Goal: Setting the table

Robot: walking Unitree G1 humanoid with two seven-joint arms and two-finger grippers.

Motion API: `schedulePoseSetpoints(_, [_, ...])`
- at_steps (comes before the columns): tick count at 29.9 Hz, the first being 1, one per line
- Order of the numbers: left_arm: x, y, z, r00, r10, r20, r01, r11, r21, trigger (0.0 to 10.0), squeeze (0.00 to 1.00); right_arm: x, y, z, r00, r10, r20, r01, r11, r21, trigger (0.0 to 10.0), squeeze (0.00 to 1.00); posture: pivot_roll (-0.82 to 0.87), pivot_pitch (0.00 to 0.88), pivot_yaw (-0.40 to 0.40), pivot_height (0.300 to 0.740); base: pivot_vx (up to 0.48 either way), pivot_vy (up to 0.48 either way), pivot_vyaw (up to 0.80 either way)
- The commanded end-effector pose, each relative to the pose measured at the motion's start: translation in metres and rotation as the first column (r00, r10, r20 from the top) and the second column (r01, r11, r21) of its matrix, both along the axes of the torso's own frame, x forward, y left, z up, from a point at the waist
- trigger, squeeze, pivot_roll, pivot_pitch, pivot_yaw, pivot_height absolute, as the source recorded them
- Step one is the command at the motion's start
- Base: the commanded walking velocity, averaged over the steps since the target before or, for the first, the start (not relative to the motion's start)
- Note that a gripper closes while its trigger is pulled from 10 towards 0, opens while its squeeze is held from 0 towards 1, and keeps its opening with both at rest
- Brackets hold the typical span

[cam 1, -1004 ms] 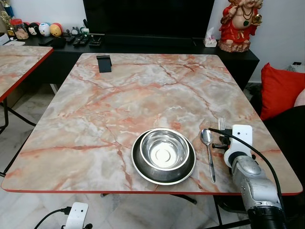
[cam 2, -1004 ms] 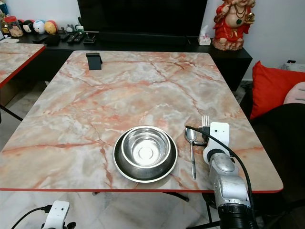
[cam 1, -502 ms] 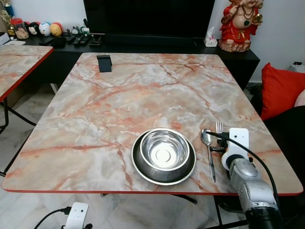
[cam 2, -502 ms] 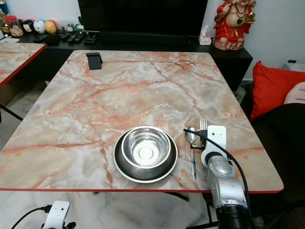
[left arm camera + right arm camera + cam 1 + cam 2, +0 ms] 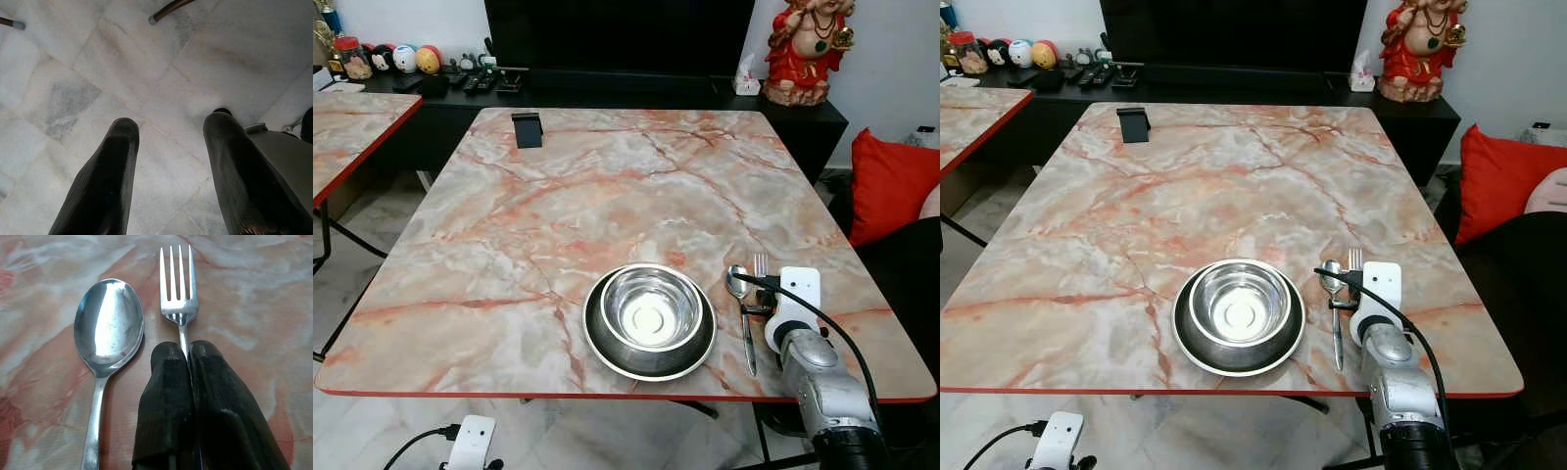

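Right pincer (image 5: 188, 357) is closed tight on the fork (image 5: 179, 289), its two black fingers (image 5: 166, 396) pinching the neck just behind the tines, low over the marble table (image 5: 558, 196). Just beside the pincer on its inner side lies the spoon (image 5: 105, 338), parallel to the fork and very near it (a narrow strip of marble shows between them in the right wrist view). Further over on that same side sits the steel bowl (image 5: 652, 307) nested in its dark plate (image 5: 649, 360), well clear of my fingers.

Left pincer (image 5: 171, 147) hangs idle below the table edge, fingers apart over the pale floor tiles (image 5: 73, 63), holding nothing.

I judge the fork is being laid down next to the spoon to finish the place setting. My worry is the release: with the grip so close to the spoon, opening the fingers could nudge the spoon's bowl and knock it crooked. If the fork isn't lying flat when I let go, it may skid on the smooth marble. I can't tell whether the handle already rests on the table.
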State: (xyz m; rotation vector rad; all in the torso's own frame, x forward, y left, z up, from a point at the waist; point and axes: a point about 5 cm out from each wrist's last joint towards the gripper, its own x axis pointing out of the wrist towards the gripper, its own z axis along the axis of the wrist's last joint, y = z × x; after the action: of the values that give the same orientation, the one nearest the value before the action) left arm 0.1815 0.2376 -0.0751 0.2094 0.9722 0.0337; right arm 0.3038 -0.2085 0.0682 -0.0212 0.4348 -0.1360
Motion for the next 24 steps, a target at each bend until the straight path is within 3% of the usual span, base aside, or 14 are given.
schedulePoseSetpoints(1, [-0.0009, 0.0005, -0.0004, 1.000, -0.004, -0.009, 0.004, 1.000, 0.002, 10.0, 0.00, -0.0015, 0.0000, -0.0056, 1.000, -0.008, -0.025, 0.008, 1.000, 0.001, 10.0, 0.00, 0.01, 0.000, -0.022, 0.728, 0.000, 0.000, 0.00])
schedulePoseSetpoints(18, [-0.0011, 0.0002, -0.0006, 1.000, -0.007, -0.012, 0.007, 1.000, 0.002, 10.0, 0.00, -0.0039, 0.0008, -0.0087, 0.999, -0.010, -0.043, 0.010, 1.000, 0.005, 10.0, 0.00, 0.01, 0.000, -0.021, 0.728, 0.000, 0.000, 0.00])
schedulePoseSetpoints(20, [-0.0010, 0.0002, -0.0006, 1.000, -0.008, -0.012, 0.008, 1.000, 0.002, 10.0, 0.00, -0.0039, 0.0011, -0.0087, 0.999, -0.010, -0.043, 0.010, 1.000, 0.006, 10.0, 0.06, 0.01, 0.000, -0.021, 0.728, 0.000, 0.000, 0.00])
schedulePoseSetpoints(24, [-0.0009, 0.0002, -0.0005, 1.000, -0.010, -0.011, 0.010, 1.000, 0.002, 10.0, 0.00, -0.0039, 0.0012, -0.0089, 0.999, -0.013, -0.045, 0.013, 1.000, 0.007, 10.0, 0.08, 0.01, 0.000, -0.021, 0.728, 0.000, 0.000, 0.00])
